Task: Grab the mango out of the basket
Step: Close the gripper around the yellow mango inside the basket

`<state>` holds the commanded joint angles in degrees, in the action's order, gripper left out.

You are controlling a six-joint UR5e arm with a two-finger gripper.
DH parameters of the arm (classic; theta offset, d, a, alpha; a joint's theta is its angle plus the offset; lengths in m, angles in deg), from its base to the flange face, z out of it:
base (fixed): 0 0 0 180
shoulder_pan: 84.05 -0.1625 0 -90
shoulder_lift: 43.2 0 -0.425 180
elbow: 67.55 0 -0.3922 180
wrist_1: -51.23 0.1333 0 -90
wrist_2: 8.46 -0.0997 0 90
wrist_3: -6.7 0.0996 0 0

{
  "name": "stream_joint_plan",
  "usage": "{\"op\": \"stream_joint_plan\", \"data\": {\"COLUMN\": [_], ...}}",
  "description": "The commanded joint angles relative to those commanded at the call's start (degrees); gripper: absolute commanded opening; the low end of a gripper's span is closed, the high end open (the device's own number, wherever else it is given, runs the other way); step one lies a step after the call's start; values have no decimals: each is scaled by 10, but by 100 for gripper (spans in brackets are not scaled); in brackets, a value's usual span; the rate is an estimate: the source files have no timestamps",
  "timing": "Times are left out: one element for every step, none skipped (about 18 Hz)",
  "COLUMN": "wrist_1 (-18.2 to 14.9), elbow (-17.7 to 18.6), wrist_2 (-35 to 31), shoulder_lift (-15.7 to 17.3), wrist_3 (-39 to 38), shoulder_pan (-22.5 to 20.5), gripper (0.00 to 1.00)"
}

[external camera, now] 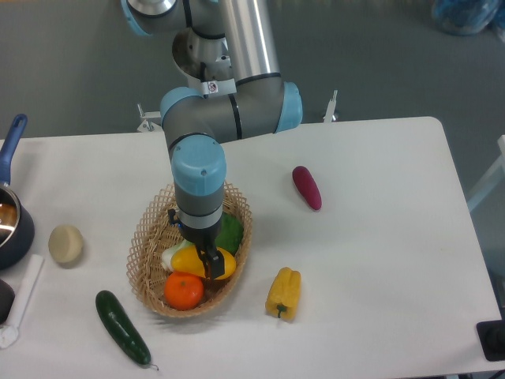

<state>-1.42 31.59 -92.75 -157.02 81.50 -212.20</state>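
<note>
Fingers (209,267) of our arm reach down into the basket (146,237), right over the mango (225,263). We see one dark finger lying across the middle of the yellow fruit; the other is hidden behind the wrist, so we cannot tell whether they are spread or clamped on it. The mango lies lengthwise in the middle of the basket, with yellow showing on both sides of the dark finger. Just in front of it, touching or nearly so, sits the orange (184,290) at the near end of the basket. Behind the mango a leafy green vegetable (231,234) shows to the right of our wrist, and its pale stalk end (171,257) pokes out on the left.

The basket rests on the white surface (379,237). Just beside its right rim, outside it, lies a yellow bell pepper (284,293). A dark green cucumber (122,327) lies diagonally near the basket's front left. Well apart to the left sits a pale round potato-like thing (65,244), and at the far left edge we see part of a dark blue pot (12,225) with a blue handle. A dark red-purple oblong vegetable (307,187) lies to the right of the arm, well clear of the basket.
</note>
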Motion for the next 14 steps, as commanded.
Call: {"op": "stream_joint_plan", "data": {"wrist_1": [-1,-1,-1,0,1,1,2,2,2,2,2,2,2,1], "elbow": [0,-2,-4,-6,-7,-10,-10,-9,-9,-9,-9,-9,-9,-10], "wrist_2": [0,0,0,0,0,0,0,0,0,0,-1,-1,-1,-1], "shoulder_lift": [0,-3,-4,-6,-10,-11,-11,-11,-11,-12,-12,-12,-12,-12], "wrist_3": [-1,-2,-5,-13,-17,-18,-18,-18,-17,-18,-18,-18,-17,-18], "shoulder_pan": [1,1,1,1,2,2,2,2,2,3,4,4,4,4], "gripper": [100,100,100,100,100,100,100,100,100,100,100,100,100,98]}}
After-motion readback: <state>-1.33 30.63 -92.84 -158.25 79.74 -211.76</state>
